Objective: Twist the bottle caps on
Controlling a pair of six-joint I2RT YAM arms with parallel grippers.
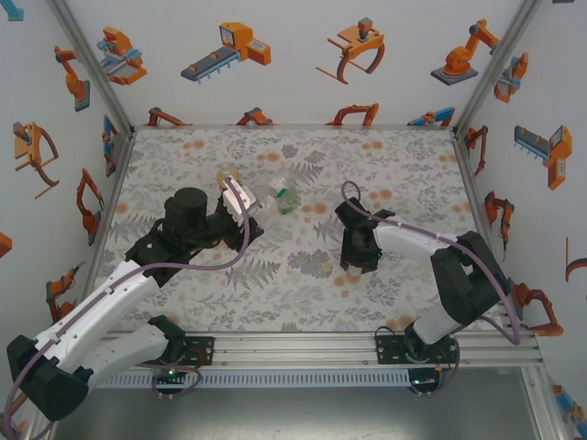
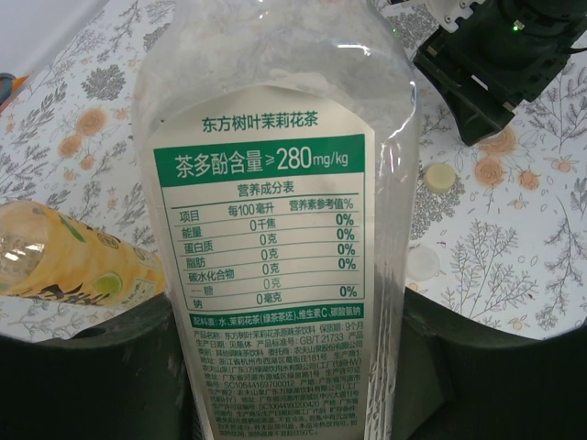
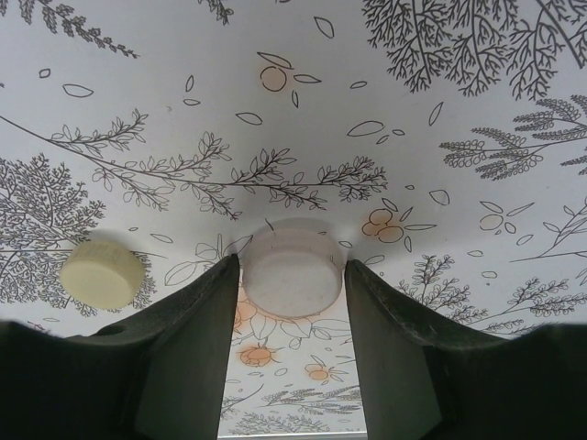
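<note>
Three bottles and three caps are showing on the floral table [image 1: 404, 165]. Farthest left, the amber-yellow bottle [image 2: 55, 261] is lying on its side, just beside the left arm's fingers. Next to it, the left gripper [image 1: 240, 198] is clamping tight on the lower body of the slim clear bottle [image 2: 275, 137], one dark finger [image 2: 92, 385] pressing on each side. That bottle is pointing away from the wrist with its green-and-white label facing the camera. From above it is lying roughly level, its far end toward the middle of the table, and it is held clear of the cloth. Its mouth is running out of the wrist view, so whether it is capped I cannot tell. Further right, the yellow-green cap [image 3: 101, 273] is sitting flat on the cloth by itself, near the right arm's fingers but apart from them. Just to its right, the white cap [image 3: 293, 275] is sitting flat on the table. The right gripper [image 1: 358, 258] is pointing down over it, with one finger [image 3: 197, 348] standing at each side of the cap. The jaws are standing only a cap's width apart, and whether they are already squeezing it I cannot tell.
</note>
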